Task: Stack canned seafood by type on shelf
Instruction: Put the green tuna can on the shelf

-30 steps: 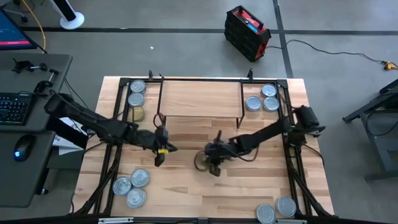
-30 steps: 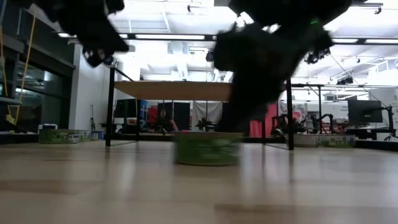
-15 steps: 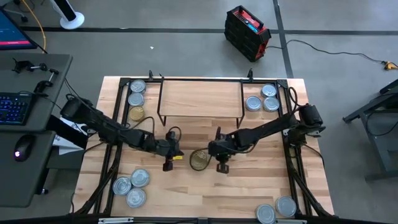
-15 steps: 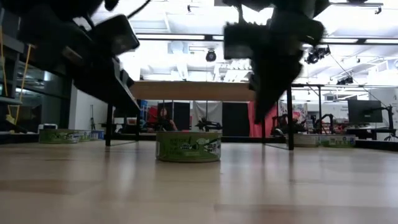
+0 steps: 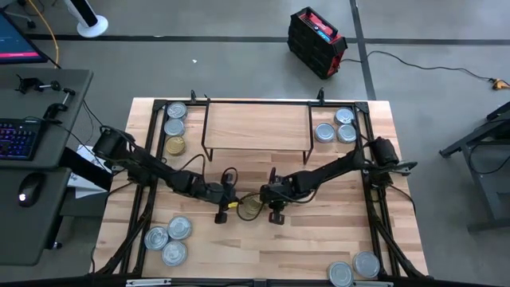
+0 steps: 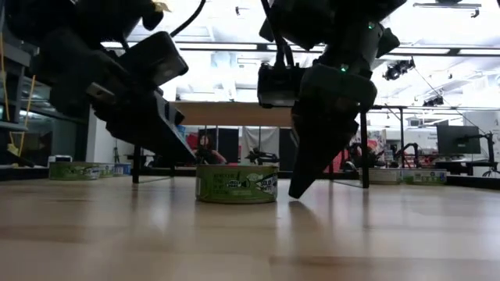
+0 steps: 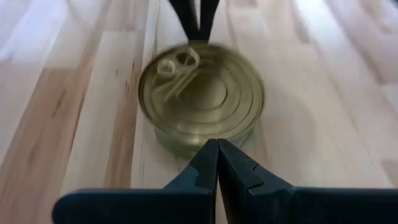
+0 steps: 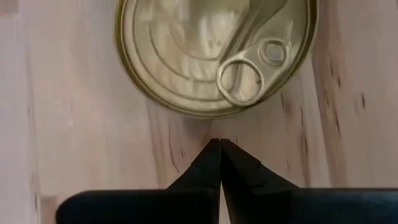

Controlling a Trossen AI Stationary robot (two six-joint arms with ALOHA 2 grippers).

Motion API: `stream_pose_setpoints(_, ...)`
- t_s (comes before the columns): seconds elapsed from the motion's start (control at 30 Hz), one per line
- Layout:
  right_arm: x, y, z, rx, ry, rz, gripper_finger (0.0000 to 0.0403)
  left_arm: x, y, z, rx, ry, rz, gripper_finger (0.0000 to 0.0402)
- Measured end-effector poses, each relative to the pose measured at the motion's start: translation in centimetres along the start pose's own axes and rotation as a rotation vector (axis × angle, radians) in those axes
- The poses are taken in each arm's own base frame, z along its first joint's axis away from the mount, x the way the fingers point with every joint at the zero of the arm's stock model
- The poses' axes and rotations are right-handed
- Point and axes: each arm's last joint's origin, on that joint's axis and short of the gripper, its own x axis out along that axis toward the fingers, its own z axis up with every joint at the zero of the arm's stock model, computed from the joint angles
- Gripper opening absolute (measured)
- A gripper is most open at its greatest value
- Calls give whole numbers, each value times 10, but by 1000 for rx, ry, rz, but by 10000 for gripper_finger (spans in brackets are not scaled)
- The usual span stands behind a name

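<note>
Sitting mid-table in front of the shelf (image 5: 257, 126), the gold tin (image 5: 251, 206) is partly hidden from above by both arms. Its ring-pull lid is showing, its green-labelled side facing low. The left claw (image 7: 217, 163) and right claw (image 8: 220, 163), each pinched closed and holding nothing, are flanking it.

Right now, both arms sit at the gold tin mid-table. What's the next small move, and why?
Probably open one end effector before anything else. The left end effector and right end effector are both shut, on opposite sides of the gold tin, which sits flat on the table, unheld. Neither can grasp it closed, and the shelf is empty.
</note>
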Motion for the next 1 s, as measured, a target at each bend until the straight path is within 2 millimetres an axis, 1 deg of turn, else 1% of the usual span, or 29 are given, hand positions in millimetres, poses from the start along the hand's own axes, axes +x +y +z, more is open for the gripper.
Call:
stream_pose_setpoints(0.17,0,2,5,-11,-55,13,0,7,4,-3,-8,-3,21,1)
stream_pose_setpoints(0.33,-1,4,6,-14,-73,30,0,8,6,-4,-10,7,33,1)
stream_pose_setpoints(0.43,-8,5,10,-19,-82,33,0,7,5,-5,-5,17,39,1)
stream_pose_setpoints(0.53,-20,10,18,-25,-113,63,0,7,3,-8,6,36,45,1)
stream_pose_setpoints(0.67,-37,15,35,-40,-214,78,0,6,-1,-13,-6,75,49,1)
stream_pose_setpoints(0.8,-45,17,45,-94,-237,60,0,6,-3,-14,-26,83,44,1)
stream_pose_setpoints(1.0,-53,19,54,-142,-248,67,0,6,-4,-14,-125,79,50,1)
